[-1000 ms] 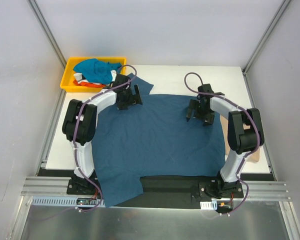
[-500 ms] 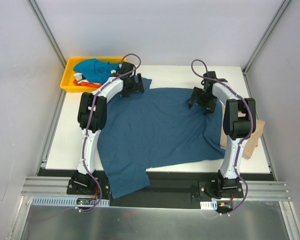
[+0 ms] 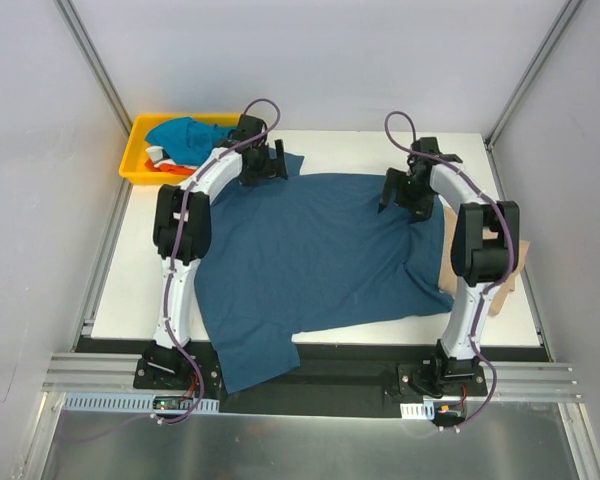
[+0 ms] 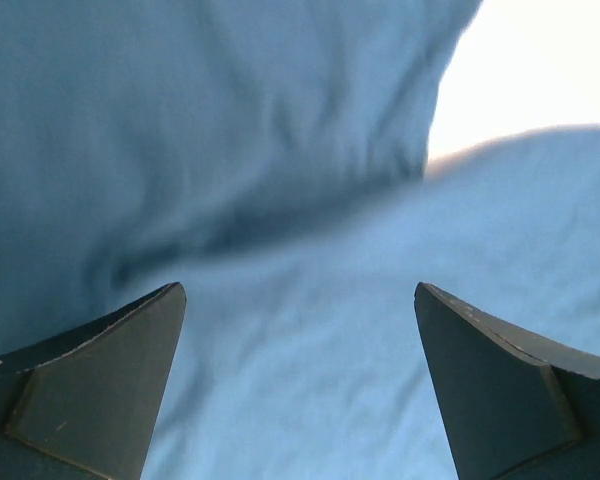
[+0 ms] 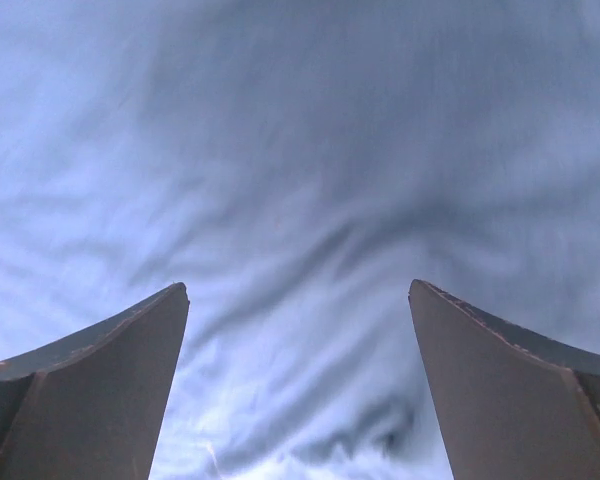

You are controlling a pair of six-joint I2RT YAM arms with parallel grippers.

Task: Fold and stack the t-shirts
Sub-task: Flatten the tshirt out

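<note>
A large dark teal-blue t-shirt lies spread on the white table, and its lower left part hangs over the near edge. My left gripper is down at the shirt's far left corner by a sleeve, jaws wide. In the left wrist view my left gripper is open over blue cloth with nothing between the fingers. My right gripper sits at the shirt's far right edge. In the right wrist view my right gripper is open over wrinkled cloth. A tan-beige t-shirt shows at the right edge.
A yellow tray at the back left holds a bright blue shirt with white and orange-red cloth under it. Bare white table lies left of the shirt and behind it. Frame posts and grey walls enclose the table.
Both arms have reached farther toward the back of the table. The teal-blue shirt has slid back with them, less of it hangs over the near edge, and more of the tan shirt shows.
</note>
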